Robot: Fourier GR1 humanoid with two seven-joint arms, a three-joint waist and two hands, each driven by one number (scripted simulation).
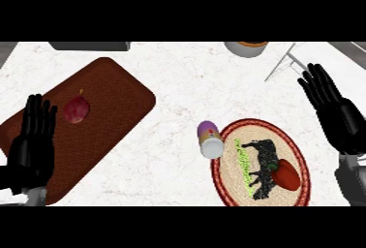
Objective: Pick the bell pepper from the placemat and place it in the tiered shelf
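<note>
**One pepper, two idle hands at a marble counter**

At the frame's left edge the robot's left hand (32,138) stands with its black fingers straight and together, holding nothing, its palm over the near corner of a long brown board (107,92). That single board, a rounded rectangle with a fine woven grain, runs diagonally from lower left to upper centre. One dark red, teardrop-shaped fruit (76,109) lies on it just beside the hand, its thin stem pointing up the frame.

Right of centre, on the pale speckled counter (186,68), one small cylinder (209,139) with a purple upper end and a whitish lower end lies touching the rim of the one round placemat (232,189). The mat is straw-coloured and coiled, ringed in red, with a black animal figure and a green strip printed across it.

The lone bell pepper (287,175), red and glossy, rests on the mat's right half in the lower right of the frame. It lies on its side, long axis slanting from upper left to lower right, dark green stem end toward the upper left.

Along the top edge sit a grey slab (89,46), a bowl (247,48) and thin metal rails (286,63). At far right the right hand (332,109) is spread open, fingers up, empty.
</note>
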